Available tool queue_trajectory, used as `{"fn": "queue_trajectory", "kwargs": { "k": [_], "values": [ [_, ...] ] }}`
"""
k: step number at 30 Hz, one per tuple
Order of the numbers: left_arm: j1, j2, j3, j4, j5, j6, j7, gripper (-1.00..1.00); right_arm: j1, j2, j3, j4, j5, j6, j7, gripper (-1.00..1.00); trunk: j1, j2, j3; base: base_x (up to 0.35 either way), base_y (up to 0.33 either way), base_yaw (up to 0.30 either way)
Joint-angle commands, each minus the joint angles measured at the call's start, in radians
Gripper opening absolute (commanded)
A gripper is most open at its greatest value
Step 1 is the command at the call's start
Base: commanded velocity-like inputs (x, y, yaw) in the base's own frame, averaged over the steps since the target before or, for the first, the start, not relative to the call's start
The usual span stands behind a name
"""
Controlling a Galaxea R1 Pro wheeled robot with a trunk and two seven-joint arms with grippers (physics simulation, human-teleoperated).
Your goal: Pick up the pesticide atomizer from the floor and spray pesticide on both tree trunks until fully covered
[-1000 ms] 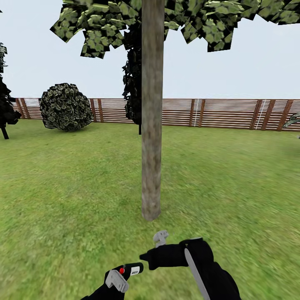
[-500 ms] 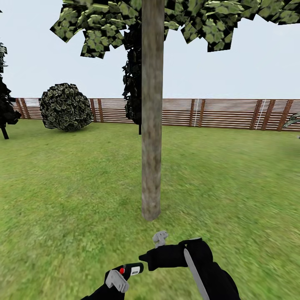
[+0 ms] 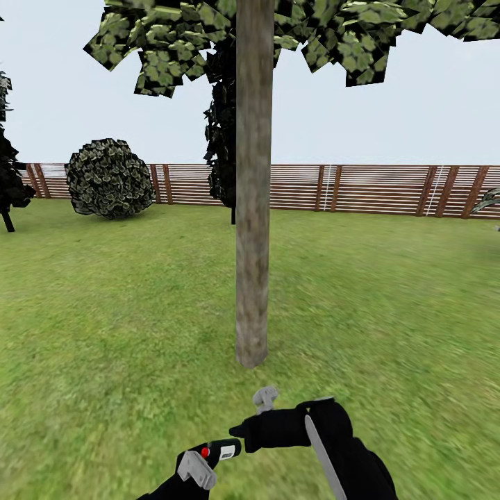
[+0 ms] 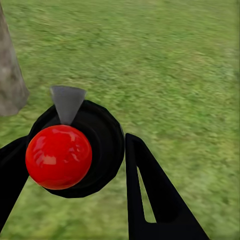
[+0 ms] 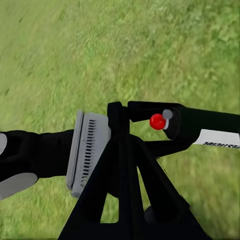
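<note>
Pickup done: pesticide atomizer (image 3: 219, 450) off the lawn (image 3: 104, 333), clamped in left tool (image 3: 196, 469), aimed toward tree trunk (image 3: 252, 208) just ahead; right tool (image 3: 266, 398) alongside, aperture unreadable; no white specks visible on bark, so spraying of both trees apparently remaining.

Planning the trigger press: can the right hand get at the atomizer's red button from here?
Probably yes. The right hand sits close beside the atomizer held in the left hand, and the red button lies just ahead of its fingertips with only open air between.
</note>
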Motion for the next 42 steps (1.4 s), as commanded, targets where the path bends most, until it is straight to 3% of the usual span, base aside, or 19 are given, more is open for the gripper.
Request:
{"fn": "queue_trajectory", "kwargs": {
  "k": [1,20,27,42],
  "values": [
    [0.0,0.001,-0.002,0.0,-0.001,-0.005,0.0,-1.0,0.0,0.001,0.0,0.004,-0.006,0.007,-0.002,-1.0,0.0,-0.001,0.0,0.0,0.0,0.0],
    [0.001,0.001,-0.003,-0.003,-0.001,-0.009,-0.001,-1.0,0.0,0.004,-0.002,0.021,-0.006,0.007,-0.003,-1.0,0.0,-0.001,0.0,0.0,0.0,0.0],
    [0.001,0.001,-0.029,-0.003,-0.001,-0.01,0.001,-1.0,0.0,0.006,-0.003,0.022,-0.04,0.007,-0.003,-1.0,0.0,-0.001,0.0,0.0,0.0,0.0],
    [0.001,0.001,-0.036,-0.005,-0.001,-0.01,0.001,-1.0,0.0,0.017,-0.003,0.057,-0.051,-0.034,-0.021,-1.0,0.0,-0.001,0.0,0.0,0.0,0.0]
  ]
}}
